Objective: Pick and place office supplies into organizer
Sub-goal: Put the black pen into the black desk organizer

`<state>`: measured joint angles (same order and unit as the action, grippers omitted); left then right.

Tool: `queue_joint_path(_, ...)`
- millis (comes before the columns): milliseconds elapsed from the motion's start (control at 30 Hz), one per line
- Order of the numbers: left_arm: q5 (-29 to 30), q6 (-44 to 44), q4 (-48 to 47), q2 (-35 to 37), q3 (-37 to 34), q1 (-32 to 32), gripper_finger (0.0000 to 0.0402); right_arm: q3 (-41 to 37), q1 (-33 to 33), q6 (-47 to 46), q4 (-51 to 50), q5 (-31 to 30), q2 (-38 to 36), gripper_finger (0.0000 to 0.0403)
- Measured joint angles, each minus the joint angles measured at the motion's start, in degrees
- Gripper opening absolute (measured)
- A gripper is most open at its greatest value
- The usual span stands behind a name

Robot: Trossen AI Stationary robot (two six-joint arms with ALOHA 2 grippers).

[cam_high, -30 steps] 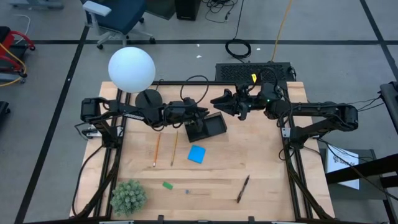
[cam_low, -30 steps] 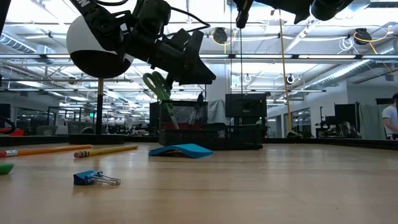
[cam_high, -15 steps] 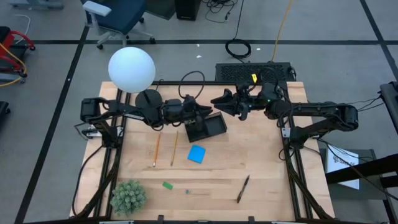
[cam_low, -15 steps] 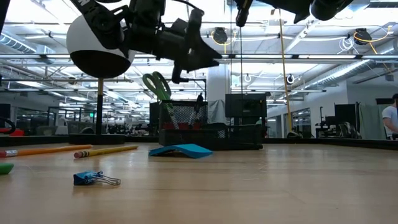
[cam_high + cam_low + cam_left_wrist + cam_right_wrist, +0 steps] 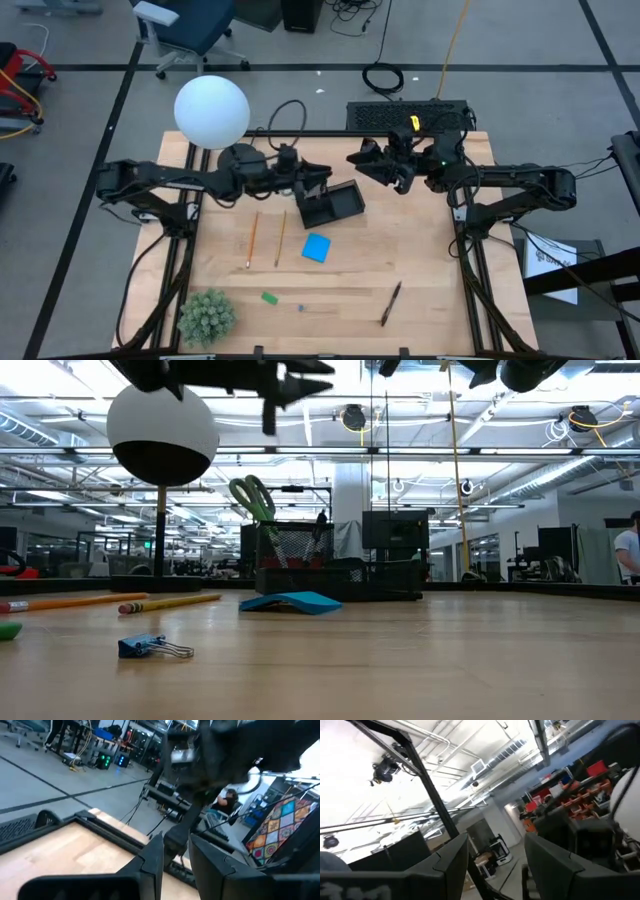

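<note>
The black organizer (image 5: 331,205) sits mid-table; in the low view green-handled scissors (image 5: 252,497) stand handles-up in the organizer's mesh cup (image 5: 290,547). My left gripper (image 5: 318,180) hovers open, high above the organizer's left end, and its dark fingers (image 5: 153,860) show a gap. My right gripper (image 5: 360,164) hangs open in the air just beyond the organizer's far right corner. On the table lie two pencils (image 5: 252,238) (image 5: 280,236), a blue note pad (image 5: 316,247), a green eraser (image 5: 269,297), a tiny blue clip (image 5: 150,647) and a dark pen (image 5: 391,302).
The white globe lamp (image 5: 211,110) with its round black base (image 5: 238,158) stands at the far left, close behind my left arm. A fuzzy green plant ball (image 5: 205,315) sits at the near left corner. Bare wood (image 5: 420,250) lies right of the note pad.
My left gripper has risen from just above the scissors' handles to well above them and drawn slightly toward the table's left. The scissors stay standing in the mesh cup. My right gripper has shifted a little toward the far right.
</note>
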<state>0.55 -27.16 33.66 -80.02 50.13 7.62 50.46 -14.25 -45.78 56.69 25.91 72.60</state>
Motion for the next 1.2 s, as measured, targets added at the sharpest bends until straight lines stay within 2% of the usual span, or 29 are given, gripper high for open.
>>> queue_joint_path(333, 1.03, -0.46, -6.74, 11.61, 0.00, -4.37, 0.0088, 0.00, 3.60, 0.46, 0.24, 2.73, -0.02, 0.0183)
queue_joint_path(633, 1.01, -3.06, -6.83, 15.39, 0.00, -10.28, 0.0088, 0.38, 6.47, 2.12, -3.07, 2.88, -2.19, 0.0183)
queue_joint_path(967, 1.49, -3.85, -7.37, 15.00, -0.04, -13.43, 0.0088, 11.68, 9.92, 17.34, -35.97, 4.44, -6.63, 0.0183)
queue_joint_path(1200, 2.02, -4.46, -7.23, 15.25, -0.04, -13.71, 0.0088, 19.68, 13.61, 24.59, -55.62, 4.29, -6.65, 0.0183)
